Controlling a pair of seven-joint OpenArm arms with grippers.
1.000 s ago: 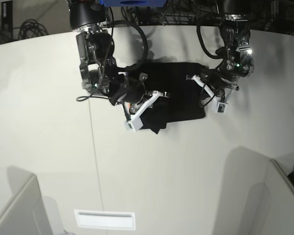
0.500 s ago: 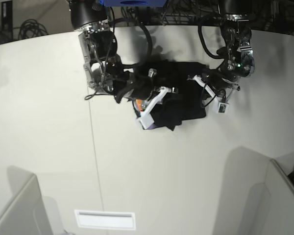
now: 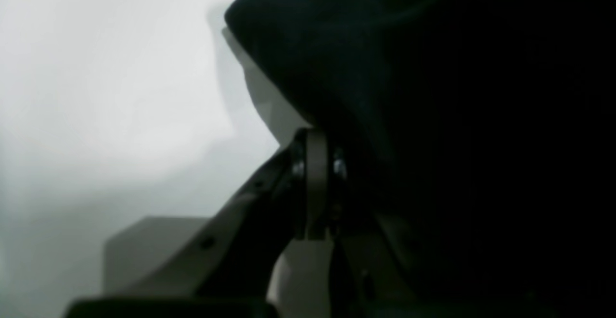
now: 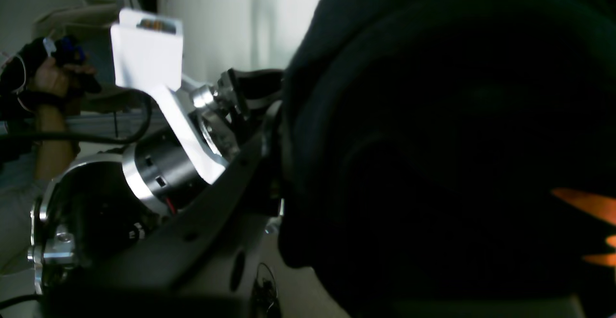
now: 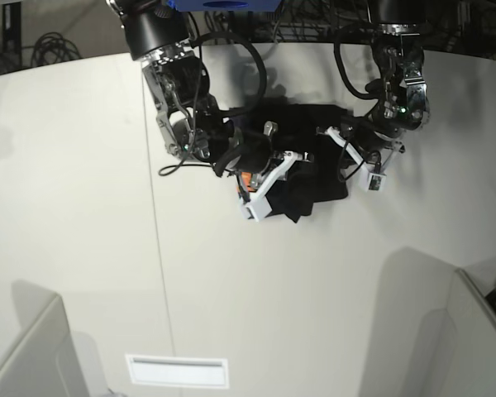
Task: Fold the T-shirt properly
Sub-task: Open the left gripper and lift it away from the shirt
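Note:
The black T-shirt lies bunched at the far middle of the white table. My right gripper, on the left in the base view, is shut on a fold of it and holds it raised over the shirt's left part; a bit of orange print shows underneath. In the right wrist view the black cloth hangs from the gripper, with orange print at the right. My left gripper is at the shirt's right edge. In the left wrist view it is shut on black cloth.
Grey partition panels stand at the near left and near right. A white rectangular plate lies near the front edge. Cables hang beyond the table's far edge. A person's hand shows far off in the right wrist view.
My right gripper has carried its fold of the shirt to the right, over the rest of the shirt, and orange print has come into view. The left gripper has stayed in place.

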